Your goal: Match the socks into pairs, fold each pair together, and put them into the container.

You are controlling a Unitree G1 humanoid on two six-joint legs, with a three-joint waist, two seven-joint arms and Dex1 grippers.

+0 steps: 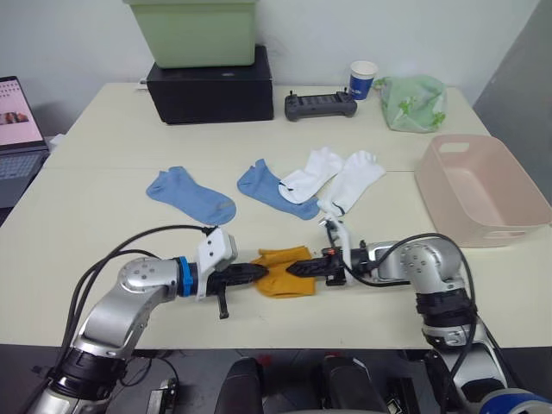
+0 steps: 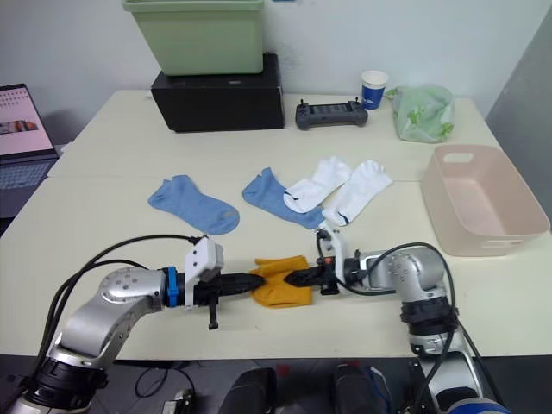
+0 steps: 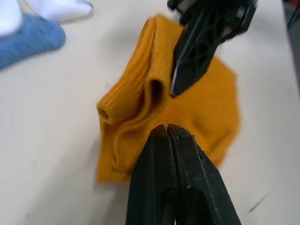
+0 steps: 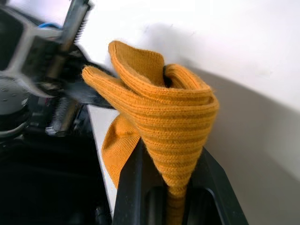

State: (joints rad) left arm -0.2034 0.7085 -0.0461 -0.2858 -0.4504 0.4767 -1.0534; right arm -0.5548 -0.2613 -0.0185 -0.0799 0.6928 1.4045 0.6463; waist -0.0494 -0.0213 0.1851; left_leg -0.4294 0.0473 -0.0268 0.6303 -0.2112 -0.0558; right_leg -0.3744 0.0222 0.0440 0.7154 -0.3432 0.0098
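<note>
Orange socks (image 1: 285, 271) bunched at table front; 2 blue (image 1: 190, 196), 2 white (image 1: 332, 178) flat mid-table; pink container (image 1: 479, 187) right.

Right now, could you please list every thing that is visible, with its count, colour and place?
orange socks: two, mustard, bunched at near table edge between both pincers
blue socks: two, light blue, mid table
white socks: two, white, right of blue ones
basin: one, pale pink, right side
bin: one, light green, atop black box
controller: one, black, far side
cup: one, blue-white
bag: one, pale green
laptop: one, far left
left pincer: shut, touching orange socks
right pincer: shut on orange socks
</note>
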